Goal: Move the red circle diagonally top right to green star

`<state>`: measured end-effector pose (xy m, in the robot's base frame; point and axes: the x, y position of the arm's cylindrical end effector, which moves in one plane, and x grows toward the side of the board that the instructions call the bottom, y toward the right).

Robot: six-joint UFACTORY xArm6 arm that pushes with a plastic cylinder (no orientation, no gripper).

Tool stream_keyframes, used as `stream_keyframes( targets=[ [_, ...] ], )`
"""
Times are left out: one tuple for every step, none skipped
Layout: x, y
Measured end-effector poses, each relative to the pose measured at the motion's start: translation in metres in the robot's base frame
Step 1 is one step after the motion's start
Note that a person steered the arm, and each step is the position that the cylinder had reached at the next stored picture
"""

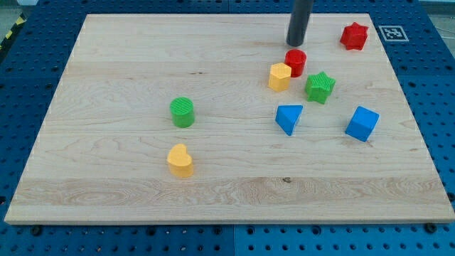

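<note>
Wooden boards make up the worktop [128,64], which is laid on a blue perforated base [28,50]. No claw is fitted to this arm, so no released or clenched state can be reported; only a straight dark rod is seen, and my tip [296,44] is located just toward the view's top of the red circle [296,62], close to it, though contact cannot be confirmed.

The red circle is stood upright near the view's upper right of the worktop. It is a short round cylinder with its axis vertical, so no long axis along the worktop and no pointing direction can be assigned. The yellow block [280,76], faceted in outline, is positioned just beside it to the lower left, touching or nearly touching. The green star [320,87] is placed to the view's lower right of the red circle, near it but apart.

The red star [354,35] is set near the view's top right corner, well apart from the group. The blue triangle [288,117] is found below the yellow block, and the blue cube [362,123] is placed to its right. The green cylinder [183,112] and the yellow heart-shaped block [180,160] are located left of centre, well apart from the red circle
</note>
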<state>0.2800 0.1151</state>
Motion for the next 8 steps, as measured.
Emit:
stream_keyframes(
  targets=[
    [0.000, -0.030],
    [0.013, -0.048],
    [0.033, -0.054],
    [0.050, -0.050],
    [0.051, -0.025],
    [0.056, -0.013],
    [0.075, -0.015],
    [0.089, -0.008]
  ],
)
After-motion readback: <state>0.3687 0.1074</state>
